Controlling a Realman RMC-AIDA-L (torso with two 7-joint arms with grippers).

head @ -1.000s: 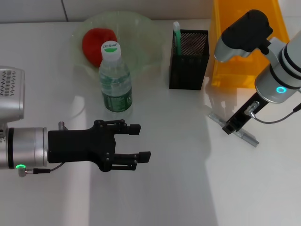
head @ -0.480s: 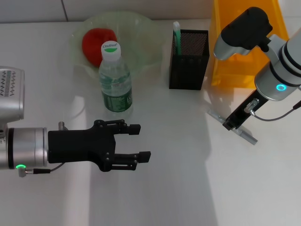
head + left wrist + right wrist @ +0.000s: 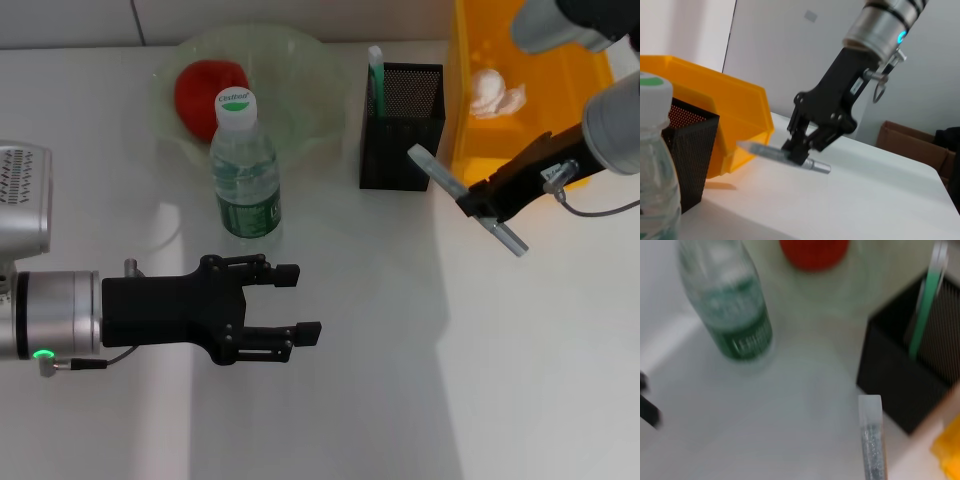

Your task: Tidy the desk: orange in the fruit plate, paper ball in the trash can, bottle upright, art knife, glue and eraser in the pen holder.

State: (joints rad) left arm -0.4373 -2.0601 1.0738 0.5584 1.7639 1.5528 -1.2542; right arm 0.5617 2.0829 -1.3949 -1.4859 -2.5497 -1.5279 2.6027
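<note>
The fingers of the right gripper are clamped on the art knife, gripped near its middle. The knife is held clear of the desk, tilted, one pale end pointing toward the pen holder and the other end sticking out past the fingers on the far side. In the left wrist view the same grip is seen side-on: knife held roughly level above the white surface, the right gripper coming down on it from above, the yellow trash can just behind. In the right wrist view the knife's clear tip is seen beside the black mesh holder.

The left gripper is held above the desk in front of the bottle, its fingers parted with nothing between them.

The bottle is standing upright, green-labelled, white-capped, just in front of the fruit plate. The orange, reddish in tone, is seen in the plate. A green-handled item is standing in the pen holder at its left corner. The paper ball is lying inside the trash can, which is next to the pen holder on its right.
</note>
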